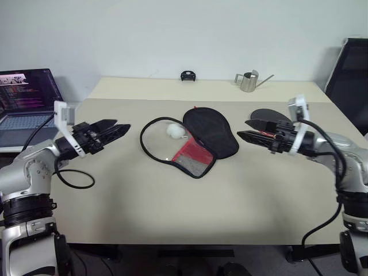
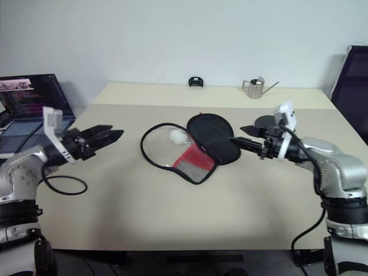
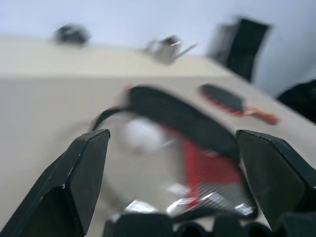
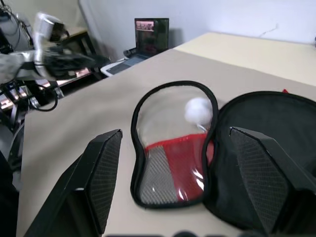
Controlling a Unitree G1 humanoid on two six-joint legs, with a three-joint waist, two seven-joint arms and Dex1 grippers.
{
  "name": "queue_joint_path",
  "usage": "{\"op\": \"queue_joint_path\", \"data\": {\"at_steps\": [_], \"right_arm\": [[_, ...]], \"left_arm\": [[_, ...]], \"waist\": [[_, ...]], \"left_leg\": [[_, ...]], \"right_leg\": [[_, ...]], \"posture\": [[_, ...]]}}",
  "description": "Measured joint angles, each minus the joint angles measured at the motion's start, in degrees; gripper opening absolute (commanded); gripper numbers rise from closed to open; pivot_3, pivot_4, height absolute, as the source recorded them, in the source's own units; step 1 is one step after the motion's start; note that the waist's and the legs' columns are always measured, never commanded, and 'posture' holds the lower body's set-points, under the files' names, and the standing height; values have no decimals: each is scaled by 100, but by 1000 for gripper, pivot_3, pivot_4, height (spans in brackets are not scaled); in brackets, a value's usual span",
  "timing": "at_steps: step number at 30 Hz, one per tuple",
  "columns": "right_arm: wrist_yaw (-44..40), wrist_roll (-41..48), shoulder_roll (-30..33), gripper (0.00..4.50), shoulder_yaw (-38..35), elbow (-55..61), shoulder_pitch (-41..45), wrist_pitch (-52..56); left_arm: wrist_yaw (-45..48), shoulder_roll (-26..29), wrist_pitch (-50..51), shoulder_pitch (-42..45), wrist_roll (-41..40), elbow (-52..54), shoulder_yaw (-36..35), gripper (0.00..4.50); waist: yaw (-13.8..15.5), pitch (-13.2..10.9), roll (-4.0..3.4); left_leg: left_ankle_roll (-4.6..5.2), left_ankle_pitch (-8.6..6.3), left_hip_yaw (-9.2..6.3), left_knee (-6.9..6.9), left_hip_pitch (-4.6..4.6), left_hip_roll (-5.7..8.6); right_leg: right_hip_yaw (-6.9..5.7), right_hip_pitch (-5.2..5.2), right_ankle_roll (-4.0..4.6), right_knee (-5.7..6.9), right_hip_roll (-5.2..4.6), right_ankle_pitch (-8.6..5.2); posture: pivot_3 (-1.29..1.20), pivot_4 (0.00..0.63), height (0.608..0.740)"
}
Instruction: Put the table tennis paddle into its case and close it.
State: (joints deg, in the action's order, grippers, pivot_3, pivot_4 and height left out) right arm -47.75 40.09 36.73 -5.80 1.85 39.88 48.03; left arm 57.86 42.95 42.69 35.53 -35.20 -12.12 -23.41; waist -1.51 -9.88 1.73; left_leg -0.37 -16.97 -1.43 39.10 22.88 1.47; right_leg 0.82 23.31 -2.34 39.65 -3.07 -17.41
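- Case [image 1: 198,141] lies unzipped, spread flat mid-tabletop [image 1: 144,201].
- Paddle [image 3: 232,101] rests on tabletop beyond my right gripper [image 1: 246,130].
- Left gripper [image 1: 118,129] fingers wide, empty.
- Right fingers wide, empty.

I hold both arms raised and level, left gripper [image 1: 118,130] and right gripper [image 1: 246,130] pointing inward, jaws spread, nothing gripped.

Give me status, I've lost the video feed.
Left gripper open, empty, raised left of the case. Right gripper open, empty, at the case's right edge. Case unzipped, spread flat. Paddle on the table beyond the right gripper. Nothing blocking.
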Motion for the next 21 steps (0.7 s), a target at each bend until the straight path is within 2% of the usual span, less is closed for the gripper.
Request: {"op": "queue_joint_path", "data": {"at_steps": [5,9,16,21], "right_arm": [[186,-699,-519,3793,483,-1301,470,-276],[323,-1199,-898,3793,595,-2368,894,-689],[836,-2175,-1730,3793,710,-4888,1797,-2002],[1176,-2708,-2046,3793,702,-6269,2279,-2963]], "left_arm": [[-255,-129,197,19,-180,289,129,4464],[-268,-138,201,55,-234,362,307,4464],[-190,-58,61,113,-130,348,671,4464],[-91,-38,-1,140,-64,326,839,4464]], "waist": [[-47,0,1],[-58,0,0],[-136,0,0],[-166,-1,-1]], "left_leg": [[-4,3,5,0,-4,0],[-9,6,9,0,-3,0],[-14,9,11,-1,-4,0],[-16,10,11,-1,-3,0]], "right_leg": [[2,6,0,15,3,0],[3,12,0,19,3,0],[4,14,0,23,3,0],[3,15,0,22,3,0]], "posture": [[0,150,740],[0,150,740],[0,150,740],[0,150,740]]}}
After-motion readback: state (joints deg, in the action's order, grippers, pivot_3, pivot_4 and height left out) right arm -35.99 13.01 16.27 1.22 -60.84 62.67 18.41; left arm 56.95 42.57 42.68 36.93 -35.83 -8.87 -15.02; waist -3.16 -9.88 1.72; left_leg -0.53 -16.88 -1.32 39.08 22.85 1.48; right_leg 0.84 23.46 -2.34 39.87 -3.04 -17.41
